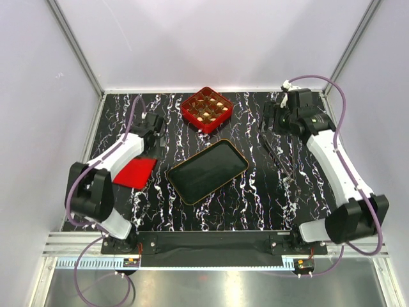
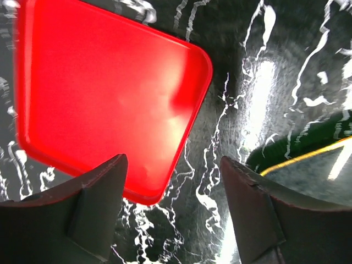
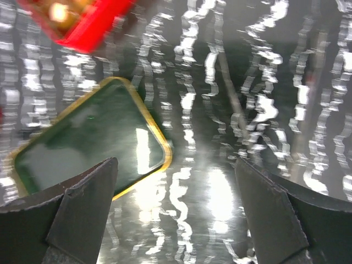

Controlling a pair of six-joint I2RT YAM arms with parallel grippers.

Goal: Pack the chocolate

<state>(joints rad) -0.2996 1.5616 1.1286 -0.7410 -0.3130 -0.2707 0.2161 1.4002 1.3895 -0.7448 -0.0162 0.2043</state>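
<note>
Starting far L: find the L gripper [image 2: 173,170] over the table [image 1: 255,198], spread wide w/ nothing btwn the tips. Beside that arm, spot a flat red lid [image 2: 110,99] lying on the marble-look top, w/ a rounded corner just by one finger in the L wrist view.

Moving to ctr: see the black gold-rimmed tray [image 1: 206,171], set diagonal, apparently bare from above and from both wrist cams. Behind it, toward the far edge, find the red gridded box [image 1: 220,101], turned diamond-wise and apart from the tray. Locate the chocolate [image 1: 206,109] down in the box cells, brown w/ pale glints. Can't make out exact count or which cells are filled. Spot none loose on the table.

On to the R: note a thin dark strip [image 1: 279,160] on the table, can't say what. Just beyond it, find the R gripper [image 3: 176,170] toward the far R, apart from the box, tips wide apart, gripping nothing.

Handling, as a guess: expect each piece tiny, light, stiff but brittle, smooth-sided so prob a bit slippery. Expect easy scuffing or denting under a hard squeeze. Best to take one at a time, pinching across opposite sides at mid-height, coming straight down, closing gently. Watch the tight cell walls, w/ little room for fingertips and some risk of nudging a neighbour or shifting the box.
</note>
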